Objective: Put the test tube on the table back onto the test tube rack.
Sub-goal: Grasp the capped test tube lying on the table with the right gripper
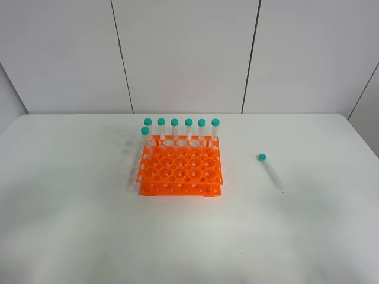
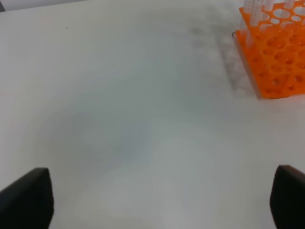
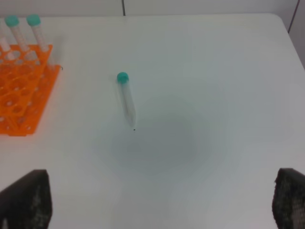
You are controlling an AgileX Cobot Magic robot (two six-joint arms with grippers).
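Observation:
A clear test tube (image 1: 270,171) with a teal cap lies flat on the white table (image 1: 71,207), to the right of the orange test tube rack (image 1: 180,168). Its cap points toward the back. Several identical tubes stand in the rack's back row and left side. In the right wrist view the lying tube (image 3: 127,100) is ahead of my right gripper (image 3: 162,202), which is open and empty, with the rack (image 3: 21,95) off to one side. My left gripper (image 2: 162,202) is open and empty above bare table, the rack (image 2: 276,62) well ahead of it. Neither arm shows in the exterior view.
White wall panels stand behind the table's back edge. The table's rounded right corner (image 1: 349,121) lies beyond the lying tube. Most rack holes (image 1: 183,171) hold nothing.

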